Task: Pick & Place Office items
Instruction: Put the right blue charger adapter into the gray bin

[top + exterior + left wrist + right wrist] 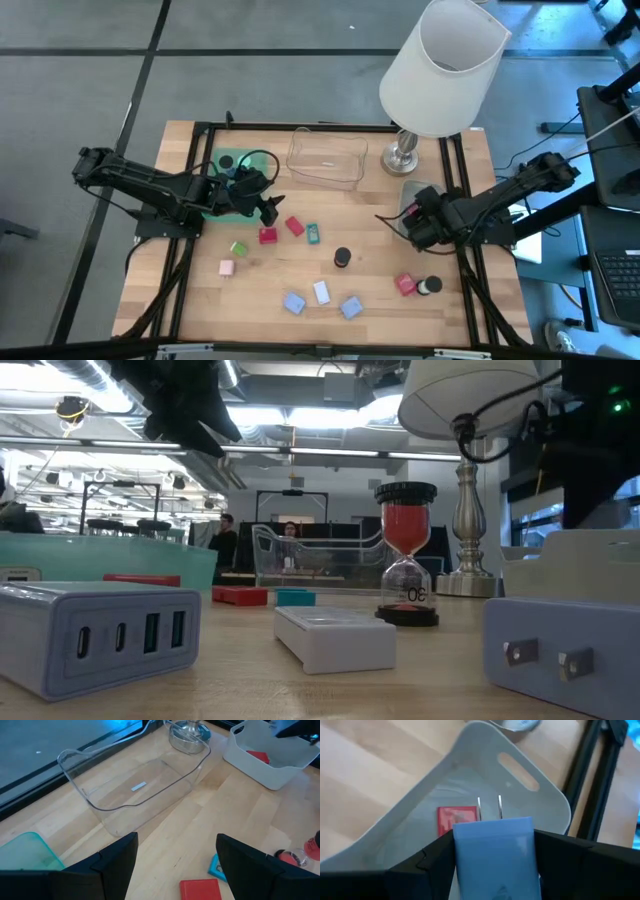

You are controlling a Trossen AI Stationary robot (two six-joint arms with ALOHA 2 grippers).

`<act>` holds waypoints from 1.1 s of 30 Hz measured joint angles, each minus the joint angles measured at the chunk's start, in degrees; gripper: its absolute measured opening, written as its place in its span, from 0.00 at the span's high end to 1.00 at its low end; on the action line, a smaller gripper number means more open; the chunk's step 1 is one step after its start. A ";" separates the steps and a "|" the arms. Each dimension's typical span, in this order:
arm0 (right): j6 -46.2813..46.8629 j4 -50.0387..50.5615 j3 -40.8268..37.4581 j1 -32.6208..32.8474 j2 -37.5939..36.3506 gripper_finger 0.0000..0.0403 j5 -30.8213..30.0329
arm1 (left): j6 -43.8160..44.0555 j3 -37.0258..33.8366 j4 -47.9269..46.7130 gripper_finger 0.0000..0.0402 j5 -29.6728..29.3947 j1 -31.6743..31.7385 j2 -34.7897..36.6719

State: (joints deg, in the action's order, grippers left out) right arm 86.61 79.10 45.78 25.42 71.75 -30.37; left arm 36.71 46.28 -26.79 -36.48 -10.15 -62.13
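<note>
The right gripper (495, 860) has its jaws clenched on a light-blue plug adapter (495, 852), pinned between the two dark fingers with its two metal prongs sticking out ahead. It hangs directly over the grey tray (540, 805), a smooth plastic tub with a slot handle in its rim, and a flat red block (456, 820) lies on the tray floor just past the prongs. From above, the right arm reaches in from the table's right edge, bent low beside the lamp's metal base (403, 155).

The left gripper (175, 865) stands released, nothing between its fingers, above bare wood near the clear tray (135, 785); a red block (200, 889) and a teal piece (216, 867) lie just beneath it. The left arm stretches across the green tray (222, 160).
</note>
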 joint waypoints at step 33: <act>5.30 -18.55 -10.77 -5.86 0.55 0.44 -0.01 | 0.00 0.00 -0.24 0.34 0.05 0.00 -0.02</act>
State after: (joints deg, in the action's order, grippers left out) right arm 91.91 60.55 35.01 19.56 72.29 -30.38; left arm 36.71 46.28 -27.03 -36.42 -10.15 -62.15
